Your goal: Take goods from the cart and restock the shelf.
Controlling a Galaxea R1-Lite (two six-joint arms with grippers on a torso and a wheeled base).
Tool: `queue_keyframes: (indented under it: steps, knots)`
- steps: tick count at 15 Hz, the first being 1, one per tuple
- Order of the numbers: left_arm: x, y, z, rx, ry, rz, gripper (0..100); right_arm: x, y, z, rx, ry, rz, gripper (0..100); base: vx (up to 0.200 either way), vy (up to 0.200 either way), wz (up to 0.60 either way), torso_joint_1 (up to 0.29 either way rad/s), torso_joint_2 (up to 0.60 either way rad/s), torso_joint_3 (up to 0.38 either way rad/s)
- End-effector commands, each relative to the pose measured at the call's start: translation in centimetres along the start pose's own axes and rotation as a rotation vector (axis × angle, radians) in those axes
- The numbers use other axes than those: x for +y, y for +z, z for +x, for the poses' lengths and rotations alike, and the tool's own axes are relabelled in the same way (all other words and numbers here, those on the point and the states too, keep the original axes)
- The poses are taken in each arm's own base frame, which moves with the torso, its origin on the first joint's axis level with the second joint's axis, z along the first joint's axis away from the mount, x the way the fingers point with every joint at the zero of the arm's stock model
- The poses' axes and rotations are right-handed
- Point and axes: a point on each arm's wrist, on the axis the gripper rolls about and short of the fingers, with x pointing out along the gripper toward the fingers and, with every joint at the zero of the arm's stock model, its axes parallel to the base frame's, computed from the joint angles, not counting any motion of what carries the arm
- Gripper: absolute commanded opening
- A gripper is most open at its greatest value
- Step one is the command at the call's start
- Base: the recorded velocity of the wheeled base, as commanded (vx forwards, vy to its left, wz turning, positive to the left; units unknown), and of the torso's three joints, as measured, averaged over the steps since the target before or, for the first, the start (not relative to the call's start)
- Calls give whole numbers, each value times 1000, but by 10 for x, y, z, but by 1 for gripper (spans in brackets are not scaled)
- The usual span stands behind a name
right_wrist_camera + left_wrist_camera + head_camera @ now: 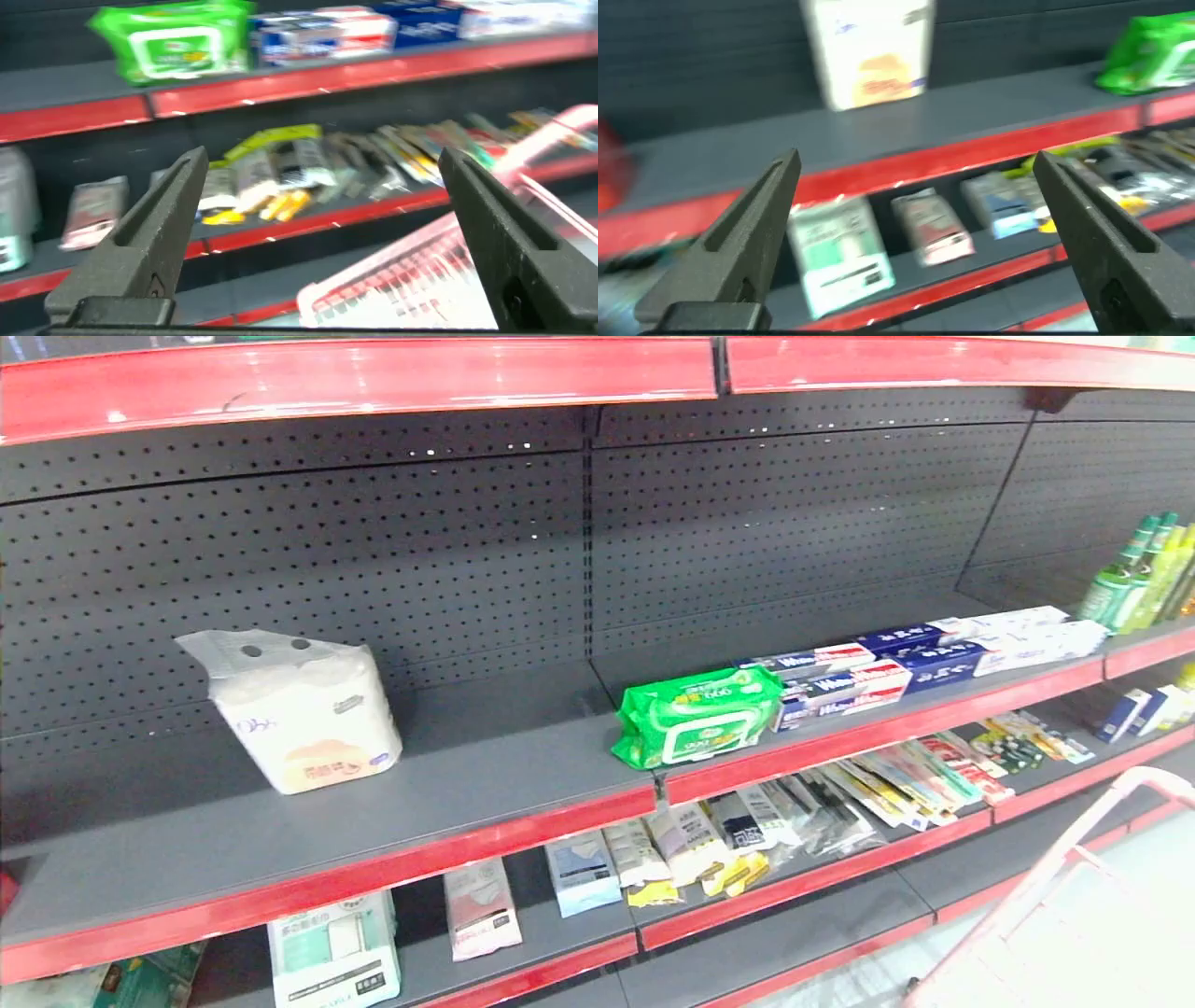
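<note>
Right wrist view: right gripper [322, 157] splayed, empty, cart [402, 289] close ahead; left gripper [915, 156] likewise, facing shelf [878, 131].

Toilet paper pack [303, 714] upright on shelf [485, 775], well left of green wet wipes pack [695, 714]. Wipes pack at front edge, touching red-white boxes [836, 686]. Blue boxes [924, 653] and white boxes [1027, 635] continue row rightward. Green bottles [1134, 574] at far right. Tier below: white-green box [334, 952], white pouch [481, 905], pale blue pack [583, 873], long blister packs [896, 775] fanned side by side.

One tissue pack [299, 709], one wipes pack [695, 714], one cart [1032, 882].
</note>
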Motion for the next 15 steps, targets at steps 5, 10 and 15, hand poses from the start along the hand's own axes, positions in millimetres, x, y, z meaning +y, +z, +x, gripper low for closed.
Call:
queue_keyframes:
  steps: [5,10,15]
  knots:
    - [0,0,0,1,-2,0,100,0,0,0,2,0,-1,100,0,0,-600,3,1,1]
    - [0,0,0,1,0,0,100,0,0,0,2,0,-1,100,0,0,-600,3,5,3]
    - [0,0,0,0,0,0,100,0,0,0,2,0,1,100,0,0,-360,2,-1,1]
